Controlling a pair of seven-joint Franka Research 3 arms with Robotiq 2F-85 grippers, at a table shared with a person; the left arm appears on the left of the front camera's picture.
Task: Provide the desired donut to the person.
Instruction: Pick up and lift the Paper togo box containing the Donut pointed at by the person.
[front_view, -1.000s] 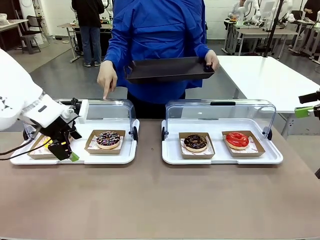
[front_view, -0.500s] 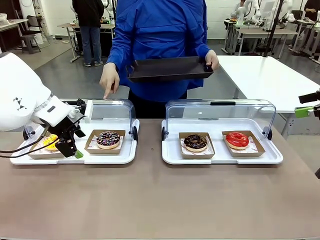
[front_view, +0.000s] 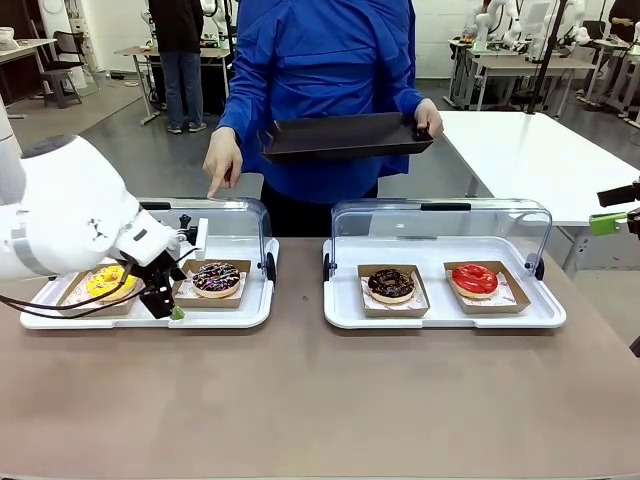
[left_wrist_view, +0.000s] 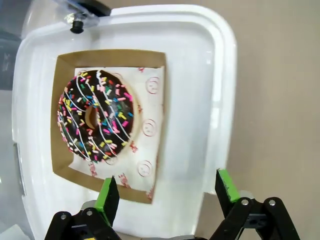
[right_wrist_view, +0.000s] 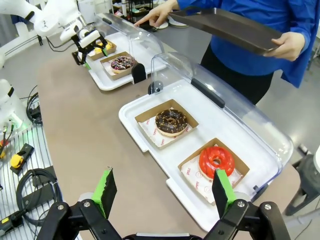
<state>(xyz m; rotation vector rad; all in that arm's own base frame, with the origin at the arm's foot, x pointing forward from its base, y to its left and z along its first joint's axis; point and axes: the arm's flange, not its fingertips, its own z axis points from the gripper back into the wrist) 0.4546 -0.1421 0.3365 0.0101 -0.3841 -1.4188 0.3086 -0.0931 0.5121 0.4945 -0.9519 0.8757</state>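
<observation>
brown tabletop, in a workshop with white desks behind. the chocolate ring donut with coloured sprinkles and white stripes lies in a brown card tray on the left white plastic tray, just ahead of my left gripper, whose fingers are spread wide and empty. my right gripper gapes empty too. the person in bright blue points one hand over that case. four donuts, two white trays.
</observation>
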